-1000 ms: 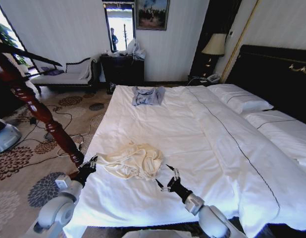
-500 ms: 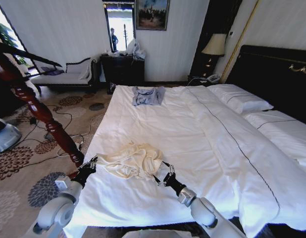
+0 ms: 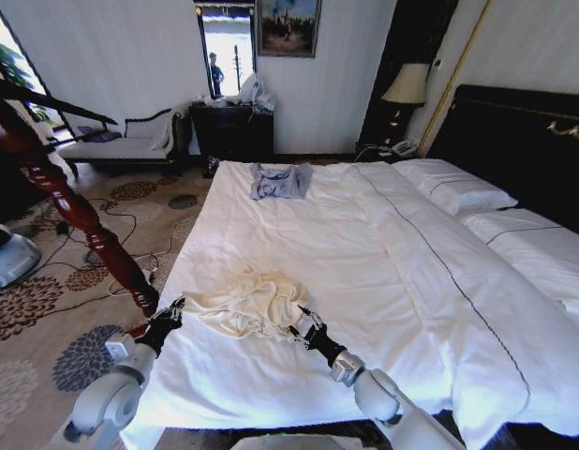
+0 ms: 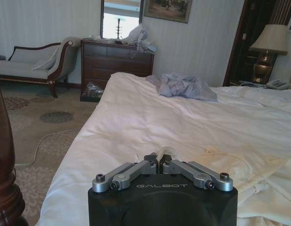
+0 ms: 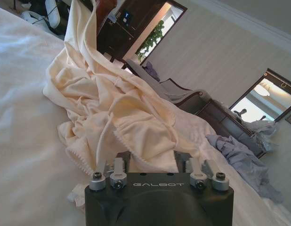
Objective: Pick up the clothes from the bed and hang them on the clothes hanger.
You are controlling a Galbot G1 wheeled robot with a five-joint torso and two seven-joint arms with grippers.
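White bed point(image 3: 364, 253): both grippers at cream clothes point(image 3: 247, 305).

Layout: bed point(image 3: 364, 253) spans centre to 3 o'clock. Clothes point(image 3: 247, 302) lie crumpled on it near the 7 o'clock corner. Left gripper point(image 3: 170, 310) sits at the clothes' 9 o'clock edge, at the bed's side; right gripper point(image 3: 304, 323) touches their 4 o'clock edge, on the duvet. Small garment point(image 3: 279, 180) lies on the bed's far end at 12 o'clock, well apart. Pillows point(image 3: 453, 187) at 2 o'clock against the headboard point(image 3: 524, 141). Wooden post point(image 3: 74, 211) stands on the floor at 9 o'clock, beside the bed.
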